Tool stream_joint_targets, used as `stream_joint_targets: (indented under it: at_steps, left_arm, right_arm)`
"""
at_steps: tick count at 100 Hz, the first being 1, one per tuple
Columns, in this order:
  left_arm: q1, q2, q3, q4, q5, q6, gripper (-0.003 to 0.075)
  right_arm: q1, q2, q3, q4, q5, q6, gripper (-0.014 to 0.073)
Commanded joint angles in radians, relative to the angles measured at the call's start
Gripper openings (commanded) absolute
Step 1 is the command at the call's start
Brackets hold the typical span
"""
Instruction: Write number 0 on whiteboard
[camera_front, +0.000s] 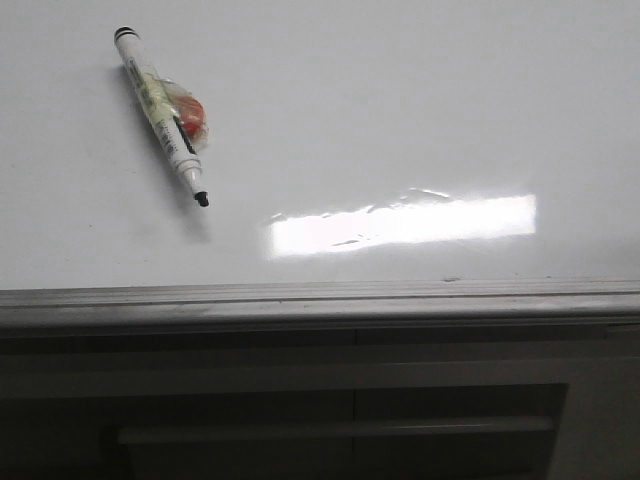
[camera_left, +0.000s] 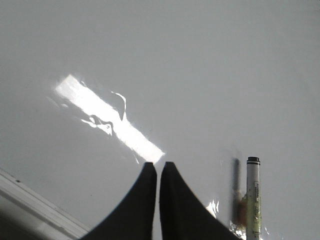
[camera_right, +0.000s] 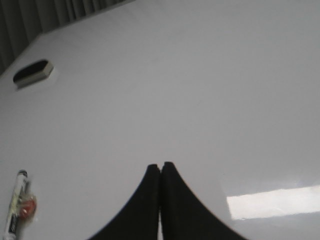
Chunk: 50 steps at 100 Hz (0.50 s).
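The whiteboard (camera_front: 400, 120) is a glossy white surface with a grey edge strip (camera_front: 320, 297) and a bright rectangular reflection. No drawn number 0 shows on it. A white marker pen (camera_front: 162, 117) with a black tip lies uncapped at the board's left, wrapped in clear tape with an orange-red patch. It also shows in the left wrist view (camera_left: 253, 200) and the right wrist view (camera_right: 15, 212). My left gripper (camera_left: 159, 166) is slightly open and empty above the board, beside the marker. My right gripper (camera_right: 160, 166) is shut and empty over bare board. Neither gripper shows in the front view.
A black and white eraser (camera_right: 33, 72) lies near the board's far corner in the right wrist view. A dark grey panelled cabinet front (camera_front: 320, 410) is below the board's edge strip. Dark vertical slats (camera_right: 50, 15) stand behind the board.
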Motion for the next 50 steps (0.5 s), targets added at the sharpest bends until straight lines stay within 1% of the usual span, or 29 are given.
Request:
stream_joint_targets:
  at_steps: [1, 14, 22, 27, 31, 38, 43, 46, 50]
  left_arm:
    - [-0.007, -0.026, 0.006, -0.020, -0.044, 0.048, -0.0019]
    - [-0.007, 0.016, -0.083, -0.010, 0.028, 0.221, -0.0017]
    - [-0.007, 0.084, -0.164, 0.032, 0.113, 0.324, -0.0006]
    - [-0.007, 0.152, -0.225, 0.082, 0.180, 0.379, 0.0024]
    - [-0.007, 0.202, -0.279, 0.117, 0.240, 0.415, 0.0064]
    - [-0.007, 0.313, -0.368, 0.179, 0.335, 0.444, 0.0156]
    - [-0.007, 0.395, -0.427, 0.208, 0.398, 0.458, 0.0235]
    - [-0.007, 0.454, -0.459, 0.210, 0.432, 0.471, 0.0288]
    - [-0.007, 0.511, -0.505, 0.207, 0.480, 0.500, 0.0333]
  right_arm:
    - [-0.006, -0.019, -0.040, 0.084, -0.011, 0.025, -0.0067]
    - [-0.004, -0.004, -0.149, 0.071, 0.246, 0.025, -0.0067]
    - [-0.004, 0.021, -0.207, 0.065, 0.325, 0.023, -0.0067]
    - [-0.004, 0.042, -0.239, 0.050, 0.353, 0.023, -0.0060]
    - [-0.004, 0.063, -0.266, 0.037, 0.378, 0.023, -0.0041]
    - [-0.004, 0.104, -0.306, 0.031, 0.424, 0.020, 0.0034]
    - [-0.004, 0.136, -0.329, 0.031, 0.445, 0.020, 0.0119]
    - [-0.004, 0.153, -0.342, 0.031, 0.457, 0.020, 0.0192]
    - [-0.004, 0.182, -0.360, 0.031, 0.474, 0.020, 0.0266]
